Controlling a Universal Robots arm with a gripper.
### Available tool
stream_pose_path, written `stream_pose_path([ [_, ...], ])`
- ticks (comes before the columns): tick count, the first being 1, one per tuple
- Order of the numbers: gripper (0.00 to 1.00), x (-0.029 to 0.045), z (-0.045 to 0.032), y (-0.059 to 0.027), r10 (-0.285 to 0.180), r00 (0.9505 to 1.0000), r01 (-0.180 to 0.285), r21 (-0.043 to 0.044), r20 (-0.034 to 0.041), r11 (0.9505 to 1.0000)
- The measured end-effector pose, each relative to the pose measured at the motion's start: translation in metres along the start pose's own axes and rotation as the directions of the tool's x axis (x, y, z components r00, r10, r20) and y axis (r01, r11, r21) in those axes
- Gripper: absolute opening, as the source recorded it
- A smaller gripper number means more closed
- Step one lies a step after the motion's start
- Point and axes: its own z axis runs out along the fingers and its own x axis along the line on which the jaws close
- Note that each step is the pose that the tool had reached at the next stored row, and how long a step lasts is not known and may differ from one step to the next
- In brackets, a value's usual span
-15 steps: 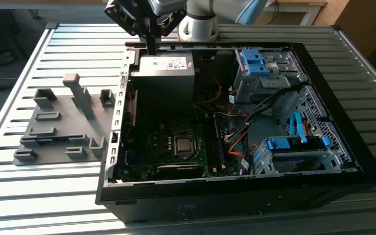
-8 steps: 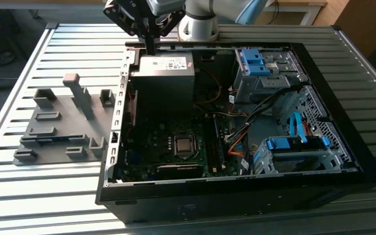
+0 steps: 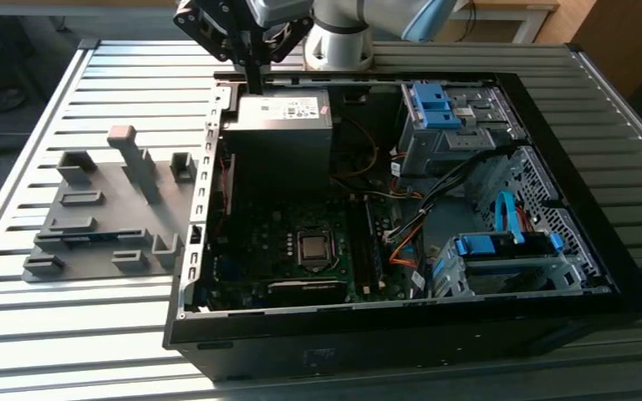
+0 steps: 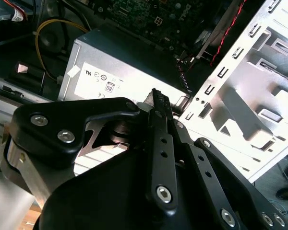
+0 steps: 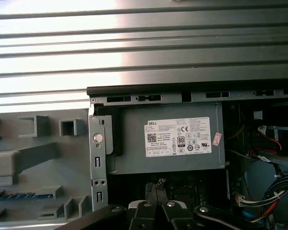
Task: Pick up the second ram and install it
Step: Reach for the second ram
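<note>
Slatted metal table (image 3: pixel 43 326) w/ sun glare, wood cabinet (image 3: pixel 622 33), grey floor (image 3: pixel 48 29) at the exterior view's left

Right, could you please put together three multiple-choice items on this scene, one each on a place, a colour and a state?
1. Where does the gripper hang?
A) over the grey plate
B) over the power supply box
C) over the bare table

2. What colour are the drive clips?
A) red
B) white
C) blue

3. How is the computer case?
A) shut, with its panel on
B) lying open
C) standing upright

Answers:
1 B: in the exterior view the gripper points down at the far edge of the power supply box.
2 C: the drive clips are bright blue against the grey metal.
3 B: the computer case lies on its side with the board showing.
</note>
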Motion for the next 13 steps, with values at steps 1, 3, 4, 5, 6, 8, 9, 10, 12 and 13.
stream_pose_path([
  [1,0.11,0.0004,0.0,0.0,0.0,1.0,0.0,0.0,0.0,1.0],
  [3,0.11,0.0011,0.0,-0.0001,0.0,1.0,0.0,0.0001,0.0,1.0],
  [4,0.11,0.0014,0.0001,-0.0001,0.0,1.0,0.0,0.0,0.0,1.0],
  [5,0.11,0.0018,0.0001,-0.0001,0.0,1.0,0.0,0.0,0.0001,1.0],
  [6,0.11,0.0021,0.0001,-0.0002,0.0,1.0,0.0,0.0,0.0001,1.0],
  [8,0.11,0.0028,0.0002,-0.0002,0.0,1.0,0.0,0.0,0.0,1.0],
  [9,0.11,0.0032,0.0002,-0.0002,0.0,1.0,0.0,0.0,0.0,1.0],
  [10,0.11,0.0035,0.0002,-0.0003,0.0,1.0,0.0,0.0,0.0,1.0],
  [12,0.11,0.0042,0.0002,-0.0003,0.0,1.0,0.0,0.0,0.0,1.0],
  [13,0.11,0.0045,0.0002,-0.0003,0.0,1.0,0.0,0.0,0.0,1.0],
])
